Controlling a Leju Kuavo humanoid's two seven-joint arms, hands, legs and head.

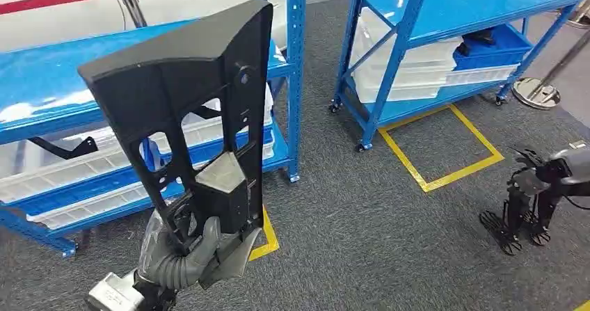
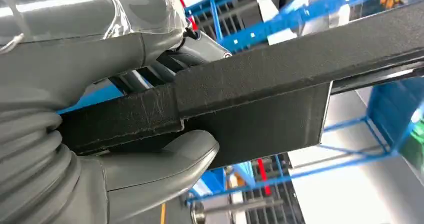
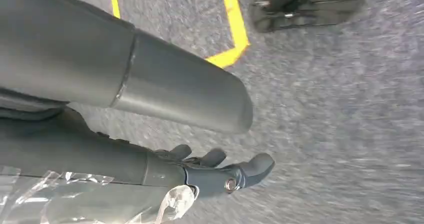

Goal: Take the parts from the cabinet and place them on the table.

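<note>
I see the part (image 1: 191,109) upright in my left hand (image 1: 182,252), in front of the left rack (image 1: 296,67). A second rack (image 1: 403,40) stands right of it, trays (image 1: 403,74) on its shelves.

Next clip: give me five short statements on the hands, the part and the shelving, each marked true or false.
1. The left hand grips the black part near its lower end. True.
2. The black part lies flat on the floor. False: it stands upright in the hand.
3. The right hand holds a white tray. False: it holds nothing, fingers apart above the grey carpet.
4. The blue racks hold white trays. True.
5. The yellow floor marking lies beside a rack. True.
</note>
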